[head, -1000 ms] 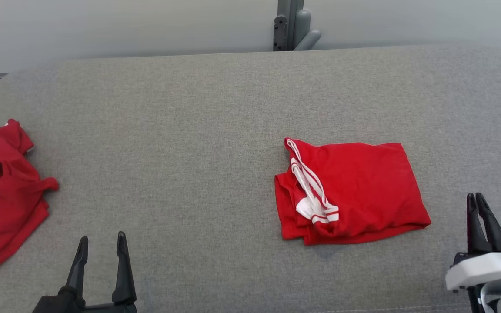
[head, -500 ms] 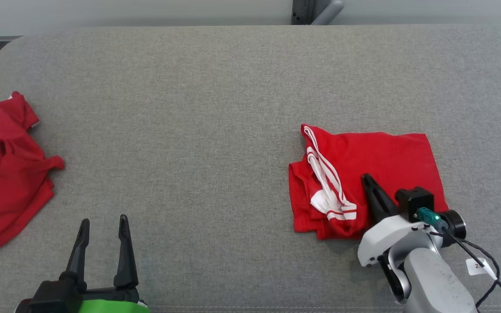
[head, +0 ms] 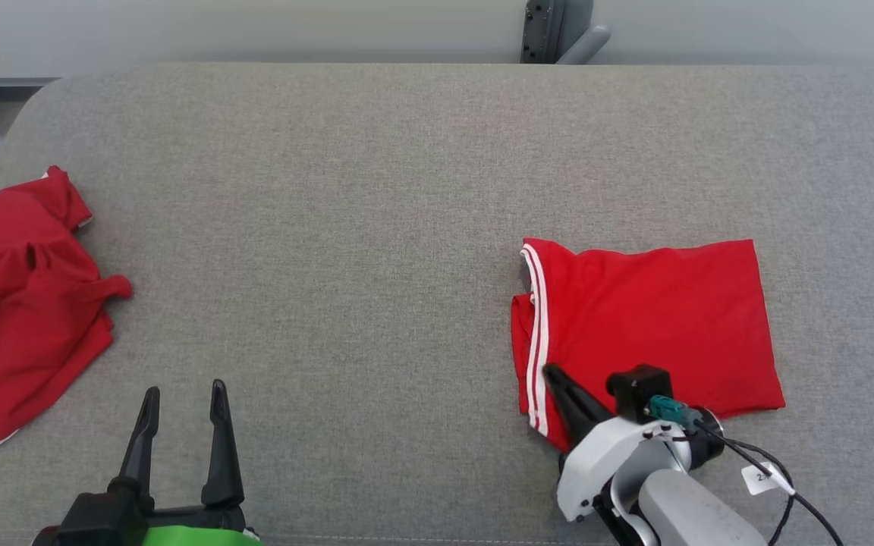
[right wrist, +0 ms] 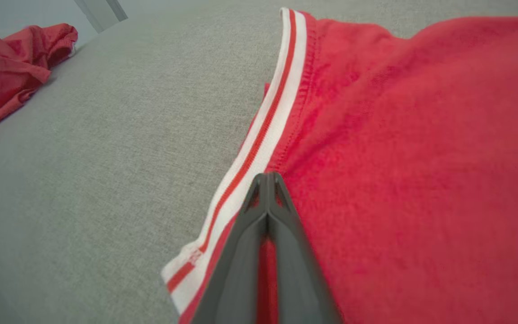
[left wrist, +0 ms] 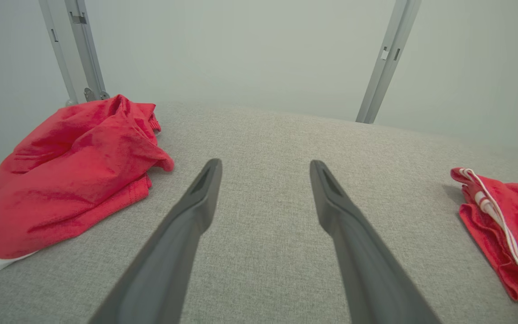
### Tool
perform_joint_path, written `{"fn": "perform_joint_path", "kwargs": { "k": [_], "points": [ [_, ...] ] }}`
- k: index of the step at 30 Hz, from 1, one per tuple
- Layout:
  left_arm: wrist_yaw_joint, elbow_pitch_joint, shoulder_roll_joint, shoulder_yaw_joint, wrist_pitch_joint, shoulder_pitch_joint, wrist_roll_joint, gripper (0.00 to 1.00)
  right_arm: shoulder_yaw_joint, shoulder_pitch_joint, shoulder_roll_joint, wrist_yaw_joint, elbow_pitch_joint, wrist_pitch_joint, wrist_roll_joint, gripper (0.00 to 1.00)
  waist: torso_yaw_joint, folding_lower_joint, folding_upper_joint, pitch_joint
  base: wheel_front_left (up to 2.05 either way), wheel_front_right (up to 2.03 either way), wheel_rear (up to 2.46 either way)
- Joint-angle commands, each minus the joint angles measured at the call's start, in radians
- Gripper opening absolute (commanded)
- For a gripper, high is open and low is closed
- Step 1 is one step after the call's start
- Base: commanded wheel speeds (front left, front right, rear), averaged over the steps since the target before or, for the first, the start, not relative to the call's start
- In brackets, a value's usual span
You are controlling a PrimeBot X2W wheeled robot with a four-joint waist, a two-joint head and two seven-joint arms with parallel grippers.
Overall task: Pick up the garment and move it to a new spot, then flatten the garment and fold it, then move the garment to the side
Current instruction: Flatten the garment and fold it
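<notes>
Right claw [head: 552, 371] is seen pinched shut, no cloth visibly gripped, tips parked on the red garment [head: 657, 318] spread out beyond them.

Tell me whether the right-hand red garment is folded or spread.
Folded: the garment lies as a compact rectangle, with layers stacked along its striped edge.

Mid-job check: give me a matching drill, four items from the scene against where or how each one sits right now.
Column 1
1. left gripper
2. right gripper
3. folded garment
4. crumpled garment

Column 2
A. bunched at the left edge of the grey cushion
B. jaws shut, tips at the white-striped hem
C. jaws apart, over bare cushion
D. lying flat on the right side

Pairs: 1-C, 2-B, 3-D, 4-A
</notes>
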Motion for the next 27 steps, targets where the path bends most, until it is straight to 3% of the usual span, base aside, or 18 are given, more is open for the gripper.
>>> {"fn": "perform_joint_path", "kwargs": {
  "k": [1,7,12,18,19,20,21,22,27],
  "points": [
    [0.006,-0.002,0.001,-0.001,-0.003,0.008,0.007,1.0,0.029,-0.015,0.002,0.0,-0.001,-0.002,0.014,0.0,0.002,0.0,0.0,-0.014,0.0,0.0,0.0],
    [0.013,-0.005,0.002,0.005,-0.003,0.023,-0.001,1.0,0.101,-0.022,-0.001,0.0,-0.037,-0.002,0.019,0.0,-0.006,0.0,0.0,-0.033,0.0,0.0,0.0],
    [0.015,-0.013,0.002,0.019,-0.003,0.036,-0.004,1.0,0.084,-0.001,0.0,0.0,-0.092,-0.002,-0.014,0.0,-0.023,0.0,0.0,-0.041,0.0,0.0,0.0],
    [0.006,-0.026,0.002,0.059,-0.003,0.049,0.012,1.0,-0.086,0.103,0.0,0.0,-0.307,-0.002,-0.121,0.0,-0.061,0.0,0.0,-0.055,0.0,0.0,0.0],
    [0.008,-0.025,0.002,0.066,-0.003,0.053,0.012,1.0,-0.119,0.128,0.0,0.0,-0.347,-0.002,-0.14,0.1,-0.068,0.0,0.0,-0.062,0.0,0.0,0.0],
    [0.006,-0.024,0.002,0.073,-0.003,0.057,0.018,1.0,-0.159,0.157,0.0,0.0,-0.386,-0.002,-0.155,0.37,-0.074,0.0,0.0,-0.068,0.0,0.0,0.0],
    [0.004,-0.021,0.002,0.082,-0.003,0.063,0.017,1.0,-0.202,0.185,0.0,0.0,-0.423,-0.002,-0.17,0.49,-0.082,0.0,0.0,-0.077,0.0,0.0,0.0],
    [0.002,-0.019,0.002,0.089,-0.003,0.068,0.018,1.0,-0.239,0.208,-0.001,0.0,-0.458,-0.002,-0.198,1.0,-0.088,0.0,0.0,-0.083,0.0,0.0,0.0],
    [-0.015,0.008,0.001,0.108,-0.003,0.09,0.034,1.0,-0.416,0.308,-0.008,0.0,-0.57,-0.002,-0.283,1.0,-0.118,0.0,0.0,-0.11,0.0,0.0,0.0]
  ]
}}
